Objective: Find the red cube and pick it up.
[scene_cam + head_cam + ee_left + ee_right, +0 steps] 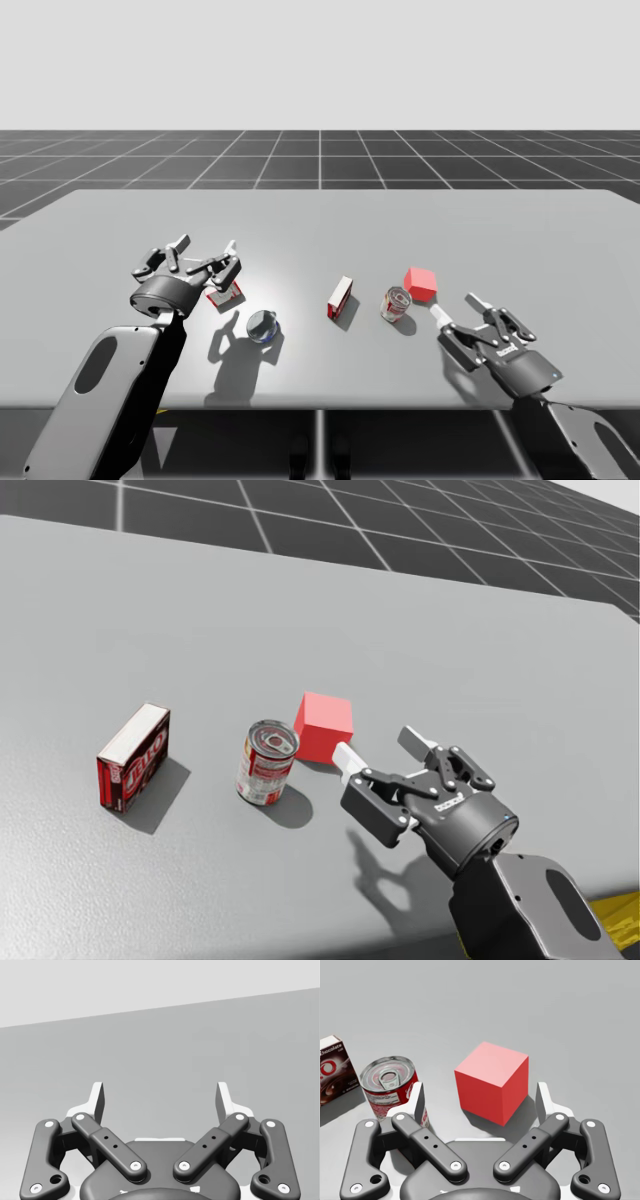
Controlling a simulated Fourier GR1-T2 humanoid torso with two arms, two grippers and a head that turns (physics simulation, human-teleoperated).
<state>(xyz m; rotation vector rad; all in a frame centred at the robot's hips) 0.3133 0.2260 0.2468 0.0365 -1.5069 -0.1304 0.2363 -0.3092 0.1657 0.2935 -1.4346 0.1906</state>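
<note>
So the setup: one big flat grey table, matte, with soft shadows under everything. Behind it a dark floor with a pale grid runs off to a blank light-grey backdrop. No walls or furniture that I can make out.

The red cube sits on the table right of the middle, flat on one face. In the right wrist view it's just ahead of my right gripper, roughly lined up with the gap between the fingers, which are spread wide and not touching it. The head view has the same thing: the cube is just past my right gripper, near one fingertip, though I can't tell if they touch.

Just beside the cube is a red can, upright, pull-tab lid up. Further along, a red box stands on its own, apart from the can.

My left gripper hangs over the table's left side, fingers apart and holding nothing. There's a second small red box right by it and a dark bluish round thing nearby; I can't tell what that is. The left wrist view has the left gripper looking across bare grey tabletop.
</note>
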